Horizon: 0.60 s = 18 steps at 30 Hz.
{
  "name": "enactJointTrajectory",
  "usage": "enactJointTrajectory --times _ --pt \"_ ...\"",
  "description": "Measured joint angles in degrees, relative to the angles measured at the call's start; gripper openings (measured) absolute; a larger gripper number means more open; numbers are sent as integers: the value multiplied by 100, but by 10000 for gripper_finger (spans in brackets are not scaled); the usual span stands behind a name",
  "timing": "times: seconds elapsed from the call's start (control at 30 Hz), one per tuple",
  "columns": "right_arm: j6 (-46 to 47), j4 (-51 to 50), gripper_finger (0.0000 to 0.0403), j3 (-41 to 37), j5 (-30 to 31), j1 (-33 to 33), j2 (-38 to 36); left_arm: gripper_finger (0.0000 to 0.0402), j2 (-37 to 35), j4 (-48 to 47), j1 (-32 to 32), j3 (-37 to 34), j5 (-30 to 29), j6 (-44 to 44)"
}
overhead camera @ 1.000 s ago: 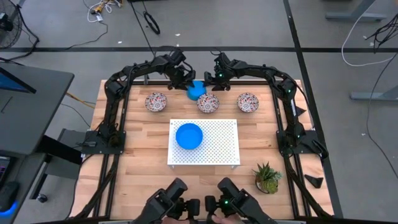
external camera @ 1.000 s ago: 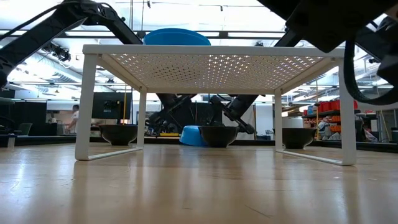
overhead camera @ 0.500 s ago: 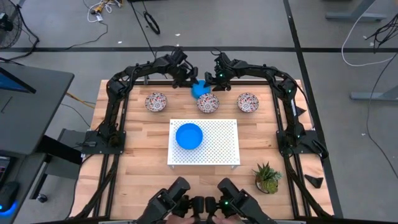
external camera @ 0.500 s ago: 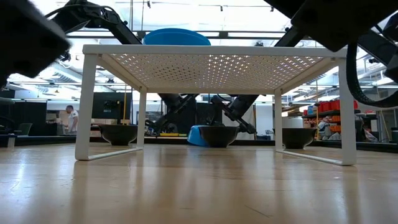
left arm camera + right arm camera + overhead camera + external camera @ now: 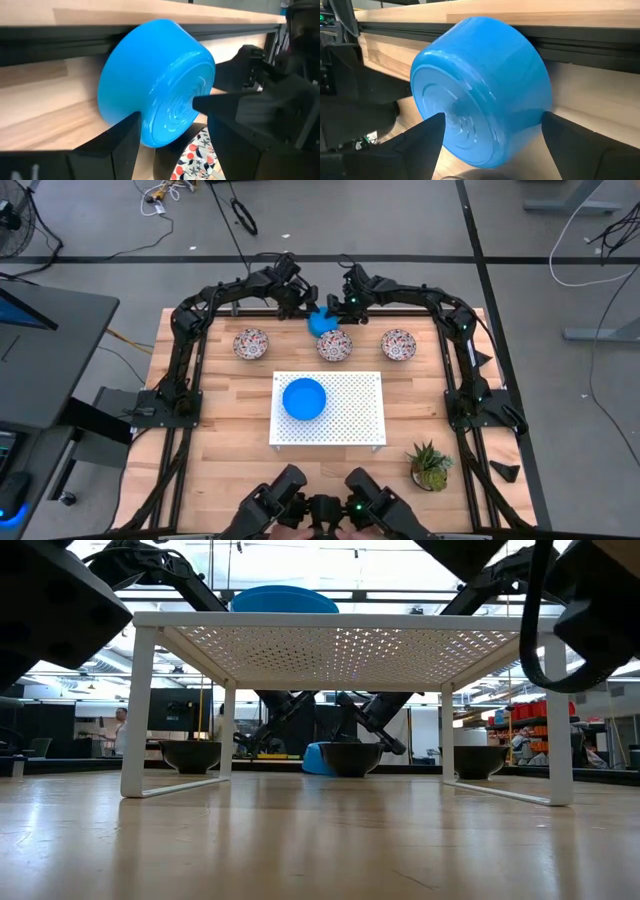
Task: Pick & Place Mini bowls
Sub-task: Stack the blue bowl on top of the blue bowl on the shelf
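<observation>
No legible text, labels, brands or numbers anywhere.

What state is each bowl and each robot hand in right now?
Blue bowl at the back: tipped on its side, between both hands.
Blue bowl on the white rack: upright.
Three patterned bowls: upright, in a row on the table.
Left hand: open around the tipped bowl.
Right hand: open around it too.

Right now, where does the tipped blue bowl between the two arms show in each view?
High view: tipped blue bowl at the far table edge, above the middle patterned bowl.
Low view: under the white board, left of that bowl.
Left wrist view: centre.
Right wrist view: centre.
</observation>
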Motion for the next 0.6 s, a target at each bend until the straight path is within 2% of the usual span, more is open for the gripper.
enactJointTrajectory --times 0.23,0.6 --pt "64 -154 320 0 60 52 0 234 -4 74 -40 0 -43 16" --pt "-55 -257 270 0 177 101 -8 234 -4 96 -55 2 -46 114"
